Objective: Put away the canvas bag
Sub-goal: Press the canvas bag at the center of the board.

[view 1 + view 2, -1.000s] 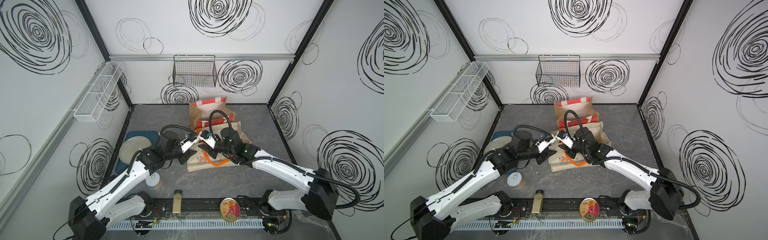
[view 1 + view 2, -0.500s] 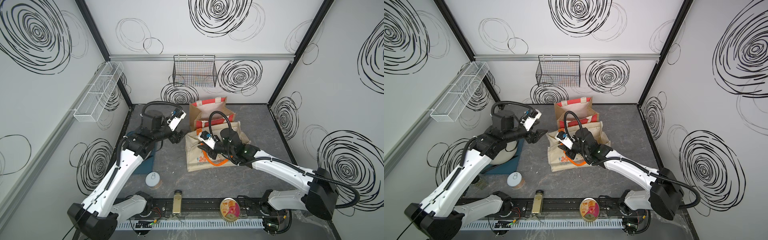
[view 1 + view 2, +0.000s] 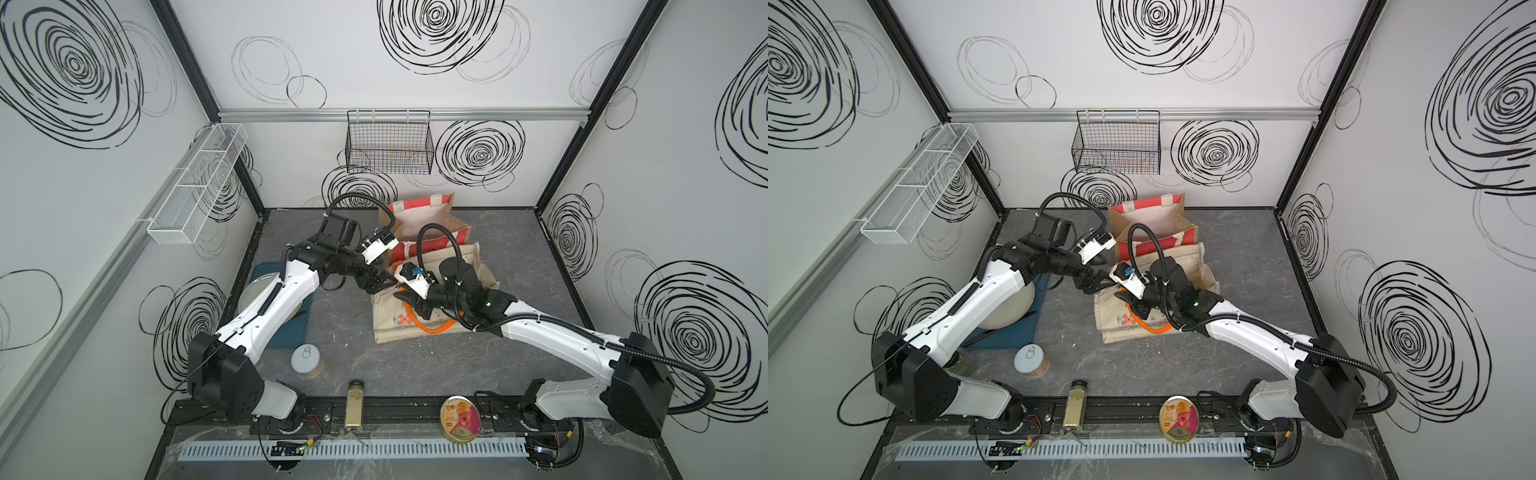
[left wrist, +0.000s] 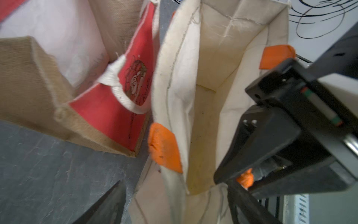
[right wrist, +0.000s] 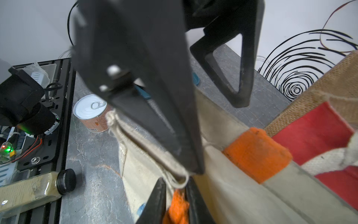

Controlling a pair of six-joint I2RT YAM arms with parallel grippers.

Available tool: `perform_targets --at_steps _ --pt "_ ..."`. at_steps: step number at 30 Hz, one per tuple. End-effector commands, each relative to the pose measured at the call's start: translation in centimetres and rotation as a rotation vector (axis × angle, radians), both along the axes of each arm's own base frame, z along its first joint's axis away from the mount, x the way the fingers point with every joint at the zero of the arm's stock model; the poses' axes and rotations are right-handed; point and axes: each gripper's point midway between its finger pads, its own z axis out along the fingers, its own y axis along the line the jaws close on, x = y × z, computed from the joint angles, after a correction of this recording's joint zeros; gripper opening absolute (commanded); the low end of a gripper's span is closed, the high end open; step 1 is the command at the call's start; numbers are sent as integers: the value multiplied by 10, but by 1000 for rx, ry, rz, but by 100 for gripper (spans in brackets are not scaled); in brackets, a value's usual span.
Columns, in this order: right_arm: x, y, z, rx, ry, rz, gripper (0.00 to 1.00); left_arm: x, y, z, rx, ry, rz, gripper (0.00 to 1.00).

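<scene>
Canvas bag (image 3: 419, 332) sits central on the worktop (image 3: 415, 370), at six o'clock of the red bag (image 3: 413, 251). Right pincer (image 5: 175, 194) pinches its orange handle (image 5: 177, 210); left pincer (image 3: 381, 284), spread, should straddle the ten-o'clock rim before closing.

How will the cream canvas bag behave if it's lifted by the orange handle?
Probably floppy: the canvas bag sags and creases. Likely light, since its inside looks empty in the left wrist view. With the right claw shut on only one orange handle, it would probably hang lopsided.
</scene>
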Motion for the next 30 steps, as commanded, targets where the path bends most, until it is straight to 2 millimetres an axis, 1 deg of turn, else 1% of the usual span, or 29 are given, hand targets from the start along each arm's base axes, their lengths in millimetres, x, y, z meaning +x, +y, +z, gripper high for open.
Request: perform_targets --at_steps 1,5,9,11,14,15,16,17,18,19,21,22,23,25,27,28,29,30 --pt "11 5 3 16 -16 -36 21 -22 -5 3 -21 43 -61 85" --pt "19 5 5 16 -25 -70 21 -32 -1 1 1 51 -54 85" --pt "23 6 11 45 -30 -97 21 -28 11 -17 112 21 38 87" --pt "23 6 17 69 -33 -98 21 -28 10 -23 151 2 55 85" --pt "21 9 19 81 -31 -83 22 -25 4 -24 166 -47 81 75" --pt "19 10 18 76 -27 -73 23 -24 2 -22 155 -65 82 69" --pt "19 10 16 72 -22 -70 24 -22 1 -19 144 -83 92 63" --pt "18 8 17 69 -21 -72 25 -19 2 -18 139 -98 103 53" --pt "17 7 18 69 -20 -72 26 -19 1 -17 140 -105 100 46" --pt "16 5 21 70 -21 -73 27 -20 2 -16 143 -107 100 42" --pt "16 -3 29 76 -28 -85 29 -21 2 -15 146 -110 95 37" --pt "16 -6 32 78 -29 -87 30 -23 2 -16 149 -105 89 36" --pt "16 -10 35 80 -26 -87 31 -24 3 -19 156 -96 82 37" --pt "19 -17 38 77 -20 -98 32 -26 3 -23 158 -89 81 47" --pt "20 -20 32 48 -6 -105 32 -27 2 -26 149 -81 78 48" --pt "19 -20 29 33 2 -105 32 -28 1 -27 149 -77 76 46" --pt "19 -21 26 18 12 -104 35 -28 0 -27 152 -72 73 41" --pt "18 -22 26 6 15 -102 40 -28 -1 -28 159 -75 71 37"
